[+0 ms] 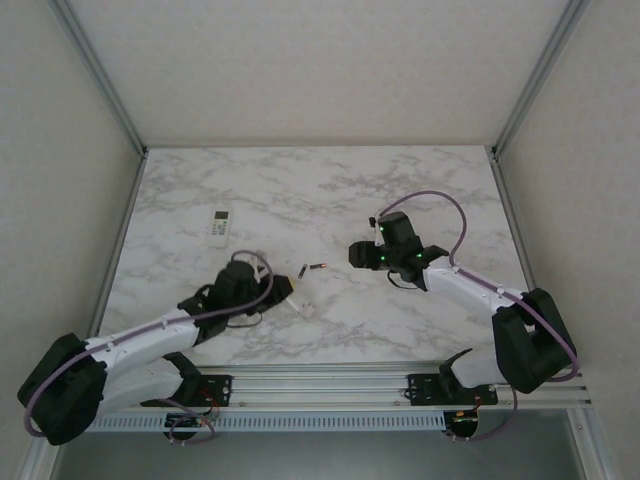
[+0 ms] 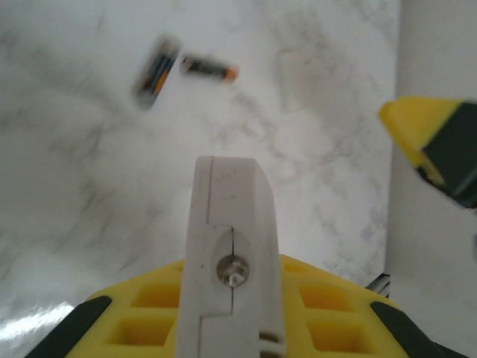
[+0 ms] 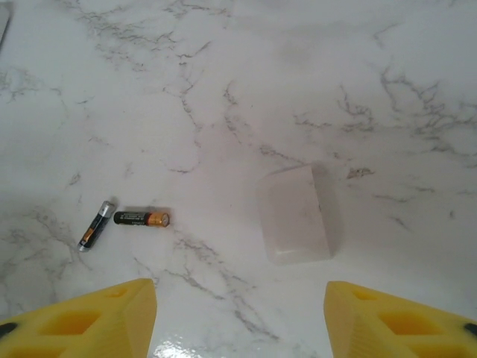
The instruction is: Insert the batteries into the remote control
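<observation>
Bench [image 1: 420, 190]: white marble pattern with grey veining.
Batteries [image 3: 141, 218]: black bodies; one has an orange end, the other a silver-grey end and an orange stripe.
Remote control [image 2: 231, 253] in the left claw [image 1: 283, 290]: white, with a silver screw head.
Second remote [image 1: 222, 226]: white.
Cover piece [image 3: 298, 215]: translucent milky white.
Right claw [image 3: 238, 313]: yellow fingers with black trim; the left claw has the same colours.
Arms [image 1: 150, 335]: white links, black joints.
Cables [image 1: 440, 195]: lilac.
Wrist lights [image 1: 383, 262]: green.
Walls [image 1: 60, 200]: off-white, finely speckled.
</observation>
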Robot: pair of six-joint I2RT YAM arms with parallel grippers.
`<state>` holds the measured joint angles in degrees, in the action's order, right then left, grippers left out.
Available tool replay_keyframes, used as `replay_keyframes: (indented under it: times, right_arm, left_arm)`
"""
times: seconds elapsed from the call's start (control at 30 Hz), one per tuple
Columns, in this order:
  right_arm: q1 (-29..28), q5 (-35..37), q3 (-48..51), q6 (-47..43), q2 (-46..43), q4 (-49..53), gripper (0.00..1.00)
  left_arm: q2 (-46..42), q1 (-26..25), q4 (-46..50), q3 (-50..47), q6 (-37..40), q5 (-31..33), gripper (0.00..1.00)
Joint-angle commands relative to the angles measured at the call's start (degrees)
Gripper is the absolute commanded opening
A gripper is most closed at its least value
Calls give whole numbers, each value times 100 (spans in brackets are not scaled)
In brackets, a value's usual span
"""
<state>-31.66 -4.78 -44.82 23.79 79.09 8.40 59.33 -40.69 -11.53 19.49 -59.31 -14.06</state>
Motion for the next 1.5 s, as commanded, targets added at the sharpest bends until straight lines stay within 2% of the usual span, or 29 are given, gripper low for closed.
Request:
replay_keyframes:
  times: [0.0, 0.1, 0.17, 0.33, 0.43, 0.6, 0.7, 0.8, 0.9, 1.03, 1.13, 1.2, 1.27, 1.33, 1.4, 1.47]
  right_arm:
    - [-1, -103, -243, 249, -60, 333, 64]
    - [-6, -109, -248, 319, -64, 358, 65]
    - [-4, -130, -235, 353, -62, 340, 65]
    - [-2, -195, -247, 457, -41, 313, 65]
    - [-6, -179, -248, 482, -65, 340, 66]
    - [-5, -168, -206, 474, -157, 406, 68]
    - [0, -174, -220, 427, -207, 485, 69]
    - [-6, -168, -264, 400, -291, 595, 69]
    - [-2, -163, -274, 377, -419, 674, 70]
    - [-29, -199, -385, 395, -477, 819, 70]
    - [-192, -305, -660, 515, -350, 1101, 69]
    - [-421, -304, -897, 632, -220, 1287, 69]
    - [-612, -292, -1124, 821, -57, 1409, 69]
    - [-752, -289, -1346, 1125, 167, 1489, 68]
    - [-874, -380, -1549, 1259, 409, 1496, 68]
    - [-946, -365, -1697, 1261, 654, 1481, 67]
  left_arm:
    - [-617, -768, -664, -475, -1206, 2125, 0]
    - [-1011, -1408, -926, -1042, -2011, 3446, 0]
    - [-1049, -1669, -1374, -1356, -2226, 3946, 0]
    - [-356, -1849, -1818, -1329, -2485, 4332, 2]
    - [170, -2063, -2256, -1283, -3027, 4650, 5]
    - [992, -2710, -1695, -753, -3824, 5157, 17]
    - [1413, -2990, -1789, -620, -4097, 5306, 36]
    - [1521, -3226, -1247, -524, -4637, 5460, 45]
    - [1276, -3469, 10, -375, -5185, 5738, 52]
    - [722, -3684, 1511, -119, -5358, 6119, 58]
    - [345, -3677, 2637, 170, -5159, 6273, 65]
    - [181, -3507, 2823, 383, -4203, 6300, 76]
    - [140, -3094, 2918, 649, -3167, 5940, 85]
    - [117, -2565, 3309, 917, -2537, 5443, 87]
    - [-123, -2240, 3614, 989, -2188, 5268, 87]
    - [-540, -1992, 3370, 841, -1596, 5101, 87]
